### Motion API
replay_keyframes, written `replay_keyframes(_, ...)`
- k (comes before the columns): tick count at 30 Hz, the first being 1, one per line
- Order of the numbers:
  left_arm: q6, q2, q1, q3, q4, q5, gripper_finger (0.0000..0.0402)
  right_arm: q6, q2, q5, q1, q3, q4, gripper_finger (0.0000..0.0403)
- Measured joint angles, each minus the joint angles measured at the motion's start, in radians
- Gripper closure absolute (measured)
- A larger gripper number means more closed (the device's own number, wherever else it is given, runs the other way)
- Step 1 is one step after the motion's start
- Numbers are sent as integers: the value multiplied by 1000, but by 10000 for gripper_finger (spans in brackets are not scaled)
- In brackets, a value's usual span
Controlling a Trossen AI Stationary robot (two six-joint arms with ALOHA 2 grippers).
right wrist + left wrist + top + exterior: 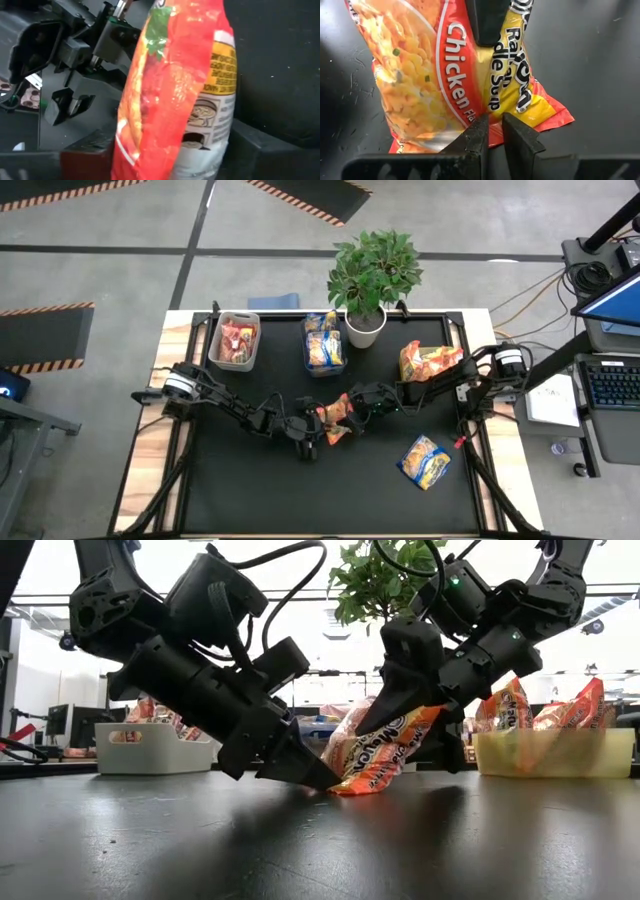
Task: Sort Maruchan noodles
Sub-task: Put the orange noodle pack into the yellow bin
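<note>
One red-orange Maruchan packet (pixel 335 419) printed "Chicken" stands tilted at mid-table, between both grippers. My right gripper (pixel 353 408) comes from the table's right and is shut on its upper part. My left gripper (pixel 307 444) comes from the left, low at the table, with its narrow fingers at the packet's bottom seam. A blue-and-yellow packet (pixel 425 460) lies flat on the mat toward the near right. More packets fill the grey bin (pixel 235 340), the dark bin (pixel 323 347) and the green bin (pixel 555 752). My left gripper (pixel 494 129) has the packet's bottom red seam (pixel 496 136) between its fingertips, only at their free ends. It slants down from the table's left (pixel 322 780). That lower end rests on the mat. My right gripper (pixel 170 160) pinches the packet's upper half across its width, with one finger (pixel 487 20) on the printed face. It slants down from the right (pixel 378 725). The packet (pixel 375 755) leans, with its low end on the table.
A potted plant (pixel 368 290) stands at the far edge between the dark bin and the right-hand bin. The black mat (pixel 250 490) is bare along the near side. Both arms meet at mid-table.
</note>
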Motion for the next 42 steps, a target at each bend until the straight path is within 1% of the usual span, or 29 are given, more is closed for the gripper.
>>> replay_keyframes(3, -11, 0, 0, 0, 3, 0, 359, -3, -4, -1, 0, 0, 0, 199)
replay_keyframes(7, -17, -12, -3, -1, -7, 0, 337, -3, -6, -7, 0, 0, -1, 216)
replay_keyframes(13, 19, -61, -21, -5, -67, 1, 285, -5, -15, -11, -1, 0, -16, 220)
replay_keyframes(17, 19, -112, -25, -20, -136, -30, 253, -8, -48, -14, -5, 0, -57, 221)
replay_keyframes(21, 19, -177, -35, -70, -140, -78, 228, -18, -93, -11, -11, 0, -113, 222)
replay_keyframes(25, 19, -254, -48, -140, -133, -118, 217, -21, -145, -6, -11, 1, -190, 222)
replay_keyframes(30, 8, -313, -48, -229, -22, -144, 218, -33, -220, -3, -11, 51, -365, 222)
replay_keyframes(35, 18, -308, -48, -281, 127, -169, 223, -52, -288, 7, -11, 152, -622, 222)
replay_keyframes(42, 22, -276, -42, -294, 155, -185, 224, -48, -345, 52, -11, 331, -1050, 223)
